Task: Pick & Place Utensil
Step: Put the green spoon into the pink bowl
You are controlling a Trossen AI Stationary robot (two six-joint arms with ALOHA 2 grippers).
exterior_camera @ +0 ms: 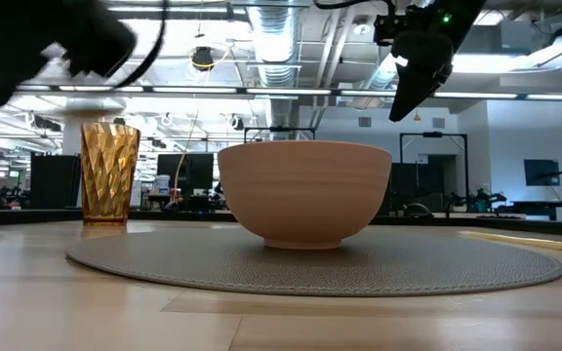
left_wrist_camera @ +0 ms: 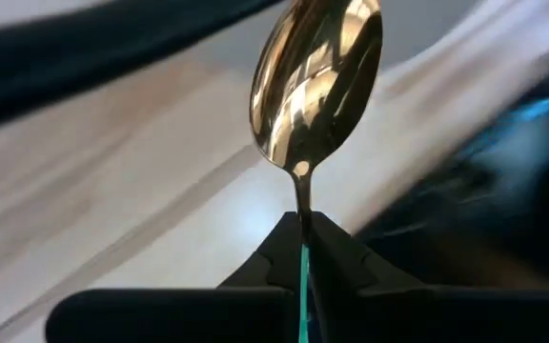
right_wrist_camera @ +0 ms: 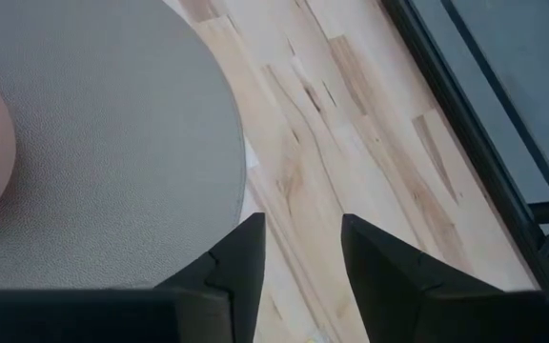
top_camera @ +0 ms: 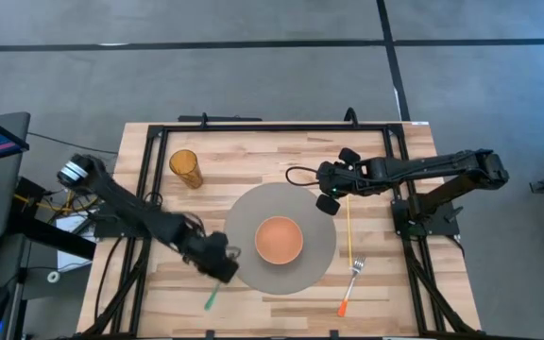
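A spoon with a gold bowl [left_wrist_camera: 317, 81] and a green handle [top_camera: 211, 299] is in my left gripper [top_camera: 219, 266], which is shut on it near the grey mat's [top_camera: 244, 210] near-left rim. A salmon bowl [top_camera: 279, 240] stands on the mat and shows large in the low view [exterior_camera: 305, 195]. A fork with an orange handle [top_camera: 350, 283] lies on the table right of the mat. My right gripper [right_wrist_camera: 303, 250] is open and hovers above the mat's far-right rim [top_camera: 329, 198]. My left gripper pinches the spoon between its two fingers at the thin neck [left_wrist_camera: 302, 217], where the gold metal meets the green handle. The gold bowl sticks out ahead of the fingertips, and the green handle [left_wrist_camera: 303, 286] runs back between them. In the high view the handle's end juts toward the near edge.
An amber faceted cup [top_camera: 185, 168] stands at the far left of the table [exterior_camera: 108, 174]. A thin yellow stick [top_camera: 349, 231] lies right of the mat, above the fork. A black frame rail [top_camera: 253, 128] borders the wooden table.
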